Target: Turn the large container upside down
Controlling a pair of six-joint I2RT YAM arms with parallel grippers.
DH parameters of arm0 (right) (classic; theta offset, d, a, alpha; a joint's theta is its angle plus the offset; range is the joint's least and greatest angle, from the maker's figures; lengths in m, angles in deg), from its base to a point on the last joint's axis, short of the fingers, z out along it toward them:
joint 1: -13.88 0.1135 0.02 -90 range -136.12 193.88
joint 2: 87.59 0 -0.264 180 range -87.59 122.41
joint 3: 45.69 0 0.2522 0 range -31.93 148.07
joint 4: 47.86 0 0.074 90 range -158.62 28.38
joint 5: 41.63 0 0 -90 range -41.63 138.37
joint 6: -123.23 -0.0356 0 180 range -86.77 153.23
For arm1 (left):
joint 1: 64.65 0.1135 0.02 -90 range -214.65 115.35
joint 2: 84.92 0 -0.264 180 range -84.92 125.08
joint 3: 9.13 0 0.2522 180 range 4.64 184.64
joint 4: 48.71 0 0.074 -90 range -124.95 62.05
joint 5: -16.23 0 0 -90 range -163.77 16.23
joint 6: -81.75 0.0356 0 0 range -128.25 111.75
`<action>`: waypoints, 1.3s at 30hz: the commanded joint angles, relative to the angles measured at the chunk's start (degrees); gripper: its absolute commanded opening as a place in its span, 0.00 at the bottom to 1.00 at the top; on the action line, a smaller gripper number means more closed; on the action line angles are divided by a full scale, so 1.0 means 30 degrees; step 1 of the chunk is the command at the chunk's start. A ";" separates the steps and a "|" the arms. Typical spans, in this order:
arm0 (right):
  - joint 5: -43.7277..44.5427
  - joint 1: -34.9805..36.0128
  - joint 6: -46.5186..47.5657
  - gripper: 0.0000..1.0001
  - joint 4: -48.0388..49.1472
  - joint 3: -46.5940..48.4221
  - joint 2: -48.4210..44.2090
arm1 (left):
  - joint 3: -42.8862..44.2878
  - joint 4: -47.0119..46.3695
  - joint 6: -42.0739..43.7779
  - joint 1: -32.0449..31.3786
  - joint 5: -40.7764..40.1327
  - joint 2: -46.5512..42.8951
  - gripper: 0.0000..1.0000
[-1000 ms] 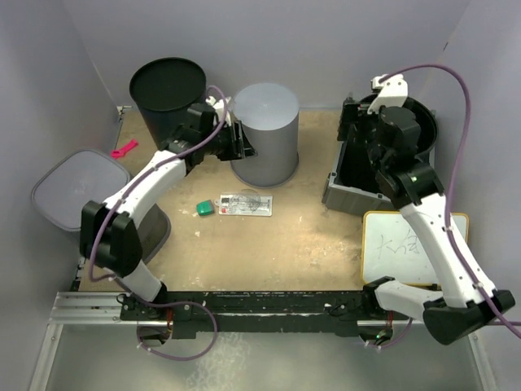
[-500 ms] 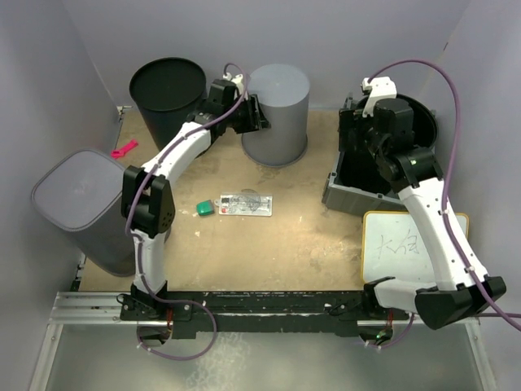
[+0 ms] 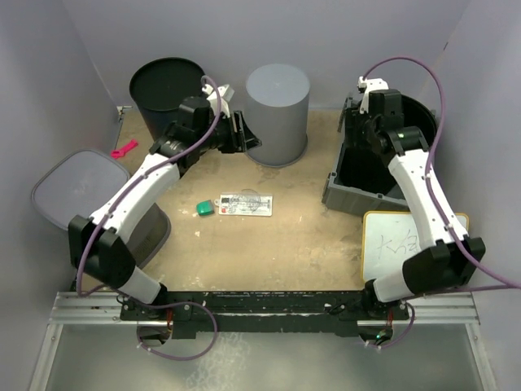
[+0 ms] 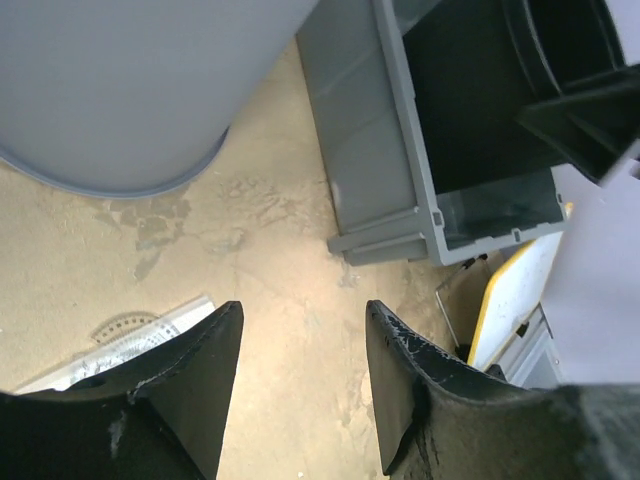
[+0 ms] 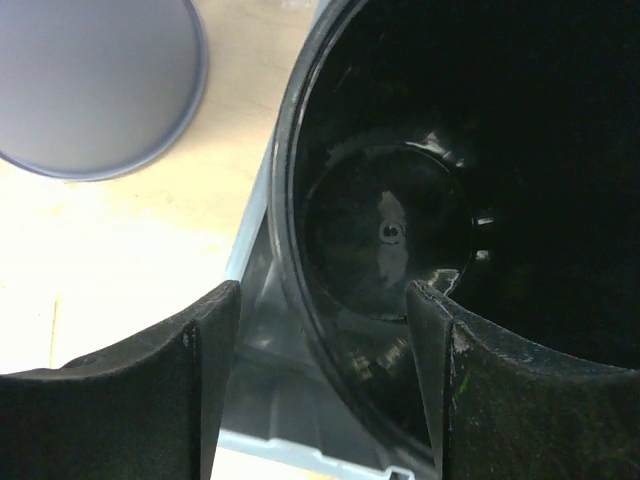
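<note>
Black, scuffed plastic fingers of the left hand [image 4: 302, 320] stand apart with nothing between them. The hand hovers just beside the left wall of the large container [image 3: 277, 114] without touching it.

That container is a smooth, matte grey cylinder. It stands upright near the middle of the far edge of the surface [image 3: 293, 236], with its flat closed end facing up and its round rim down on the board. The left wrist view shows its curved wall meeting the tan, stained, worn board.

An open black round bin [image 3: 167, 94] with a dark hollow inside stands behind the left hand at the far left corner. A small pink object [image 3: 124, 148] lies near its foot. Nearer the middle lie a clear flat packet holding a protractor [image 3: 244, 204] and, just to its left, a small green piece [image 3: 204, 209]. A grey bin with rounded-square corners [image 3: 81, 191] stands at the left edge.

The right hand [image 5: 322, 290] is also spread wide and holds nothing. It hangs over a glossy black round tub [image 5: 400, 230] that sits inside a grey, straight-walled crate [image 3: 346, 195] at the far right corner. A whiteboard with a yellow rim [image 3: 407, 244] and handwriting on it lies flat on the near side of the crate, along the right edge.
</note>
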 commanded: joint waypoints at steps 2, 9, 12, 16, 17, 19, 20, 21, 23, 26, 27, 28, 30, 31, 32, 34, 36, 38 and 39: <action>-0.0276 -0.0371 -0.0279 0.53 -0.0020 0.0849 0.1031 | -0.1298 0.0252 0.0973 0.0006 0.0244 -0.1942 0.50; -0.0204 -0.0323 -0.0234 0.00 -0.0773 0.4003 0.0520 | -0.1072 0.0896 0.1084 -0.0008 -0.0016 -0.2529 0.50; 0.0002 -0.0314 -0.0147 0.00 -0.0720 0.4885 -0.0863 | -0.0878 0.0746 0.0762 0.0010 -0.0057 -0.2994 0.50; -0.0814 -0.0322 0.0032 0.00 0.0457 0.4995 -0.3485 | -0.0844 0.0311 0.0259 0.0014 -0.0199 -0.3615 0.51; -0.1465 -0.0315 0.0004 0.00 0.0865 0.4892 -0.4067 | -0.0817 0.0257 0.0169 0.0007 -0.0307 -0.3707 0.51; -0.3213 -0.0325 -0.0181 0.00 0.1873 0.4548 -0.5169 | -0.0775 0.0306 -0.0017 -0.0002 -0.0697 -0.3844 0.51; -0.4149 -0.0316 -0.0378 0.00 0.2353 0.4375 -0.5618 | -0.0732 0.0389 -0.0064 0.0012 -0.0867 -0.3882 0.51; -0.5214 -0.0314 -0.0663 0.00 0.2747 0.4240 -0.6015 | -0.0715 0.0498 -0.0147 0.0021 -0.1046 -0.3905 0.51; -0.7621 -0.0314 -0.1126 0.00 0.3413 0.4023 -0.6547 | -0.0712 0.0728 -0.0336 0.0043 -0.1510 -0.4006 0.51; -1.1825 -0.0322 -0.1593 0.00 0.3955 0.3726 -0.6897 | -0.0771 0.1169 -0.0399 0.0083 -0.3683 -0.4671 0.52; -1.3432 -0.0315 -0.1807 0.00 0.4188 0.3488 -0.6984 | -0.0823 0.1302 -0.0371 0.0264 -0.4620 -0.5084 0.53; -1.4925 -0.0314 -0.2068 0.00 0.4557 0.3232 -0.7079 | -0.0873 0.1374 -0.0397 0.0682 -0.5371 -0.5564 0.54; -1.8151 -0.0329 -0.3029 0.00 0.5570 0.2450 -0.7298 | -0.1049 0.1114 -0.0691 0.2031 -0.5617 -0.6614 0.56; -1.9375 -0.0317 -0.3499 0.00 0.6119 0.2000 -0.7433 | -0.1037 0.0958 -0.0961 0.2829 -0.5389 -0.7133 0.57; -2.0370 -0.0315 -0.4129 0.00 0.6854 0.1500 -0.7575 | -0.0936 0.0895 -0.1181 0.3673 -0.5094 -0.7556 0.57; -2.2391 -0.0314 -0.6337 0.00 0.9705 -0.0396 -0.8028 | -0.0299 0.1236 -0.0996 0.4597 -0.5277 -0.8221 0.58; -2.4336 -0.0314 -0.9333 0.00 1.3133 -0.2301 -0.8175 | 0.1000 0.2564 -0.0085 0.4732 -0.6205 -0.8228 0.59; -2.5691 -0.0292 -1.2676 0.00 1.6920 -0.4297 -0.8178 | 0.2338 0.3836 0.0606 0.4750 -0.6933 -0.8005 0.59; -2.6133 -0.0224 -1.4266 0.00 1.8912 -0.5494 -0.8236 | 0.2913 0.4269 0.0827 0.4762 -0.7030 -0.7892 0.59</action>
